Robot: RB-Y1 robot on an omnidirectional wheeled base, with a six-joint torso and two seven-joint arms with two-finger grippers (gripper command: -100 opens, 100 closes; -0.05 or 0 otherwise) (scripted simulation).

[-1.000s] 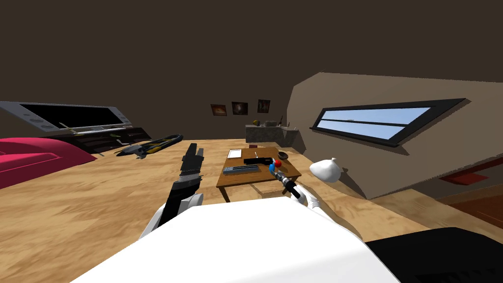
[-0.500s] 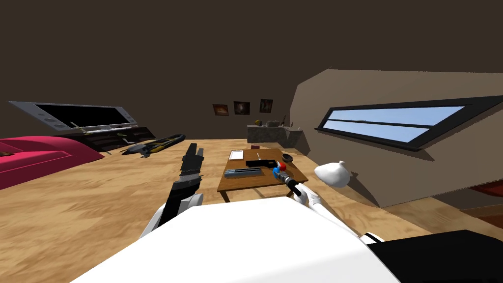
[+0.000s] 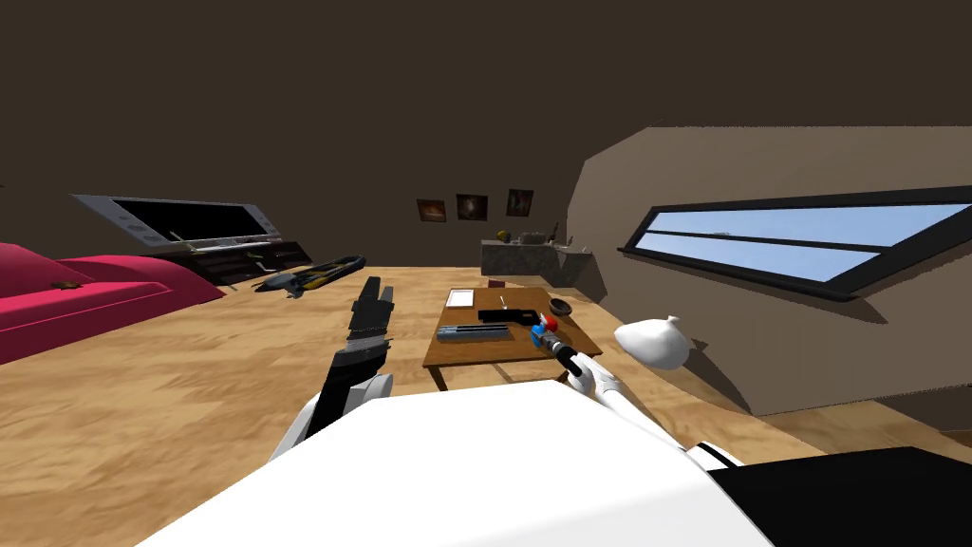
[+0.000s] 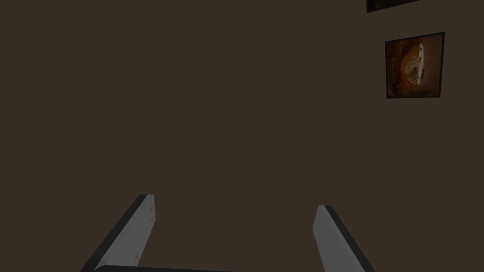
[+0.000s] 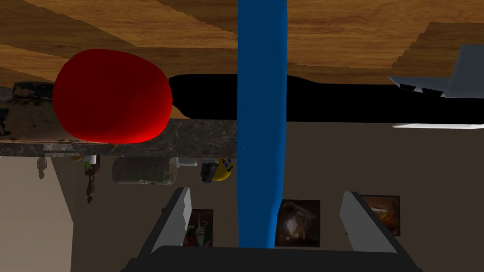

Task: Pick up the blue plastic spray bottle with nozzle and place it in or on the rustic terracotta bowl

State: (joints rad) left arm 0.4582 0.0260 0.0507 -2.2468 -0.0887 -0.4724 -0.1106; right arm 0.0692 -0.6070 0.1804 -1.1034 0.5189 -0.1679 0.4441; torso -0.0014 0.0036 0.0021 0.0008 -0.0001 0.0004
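While right hand (image 5: 267, 191) straddles blue bottle (image 5: 261, 118), fingers (image 5: 177, 222) clear its sides.

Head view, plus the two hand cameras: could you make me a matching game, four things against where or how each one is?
1 spray bottle
2 bowl
3 sofa
4 left tool

A crimson, at the room's left side
B open, raised left of the table
C blue, between the right tool's open fingers
D dark, on the table beyond the bottle

Pairs: 1-C, 2-D, 3-A, 4-B
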